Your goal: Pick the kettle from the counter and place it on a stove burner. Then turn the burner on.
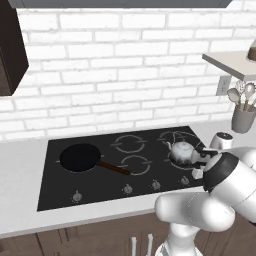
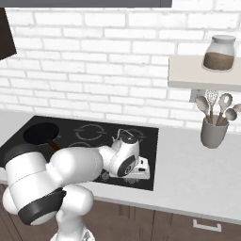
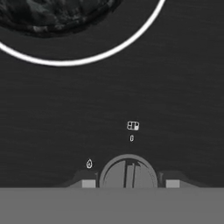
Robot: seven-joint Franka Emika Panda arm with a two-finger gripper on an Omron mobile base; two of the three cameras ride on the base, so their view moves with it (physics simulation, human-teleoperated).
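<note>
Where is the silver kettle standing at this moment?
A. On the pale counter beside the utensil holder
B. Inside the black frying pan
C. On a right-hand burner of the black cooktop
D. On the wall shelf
C: the kettle stands on the stove burner rings at the right of the cooktop, apart from the frying pan.

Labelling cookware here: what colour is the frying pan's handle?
Reddish brown handle on the black pan; left base view shows it best.

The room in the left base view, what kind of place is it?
It looks like a kitchen. A black glass cooktop sits in a pale grey-white counter, with a black frying pan and a small shiny silver kettle on it, and a grey cup of cooking utensils by the white brick wall.
</note>
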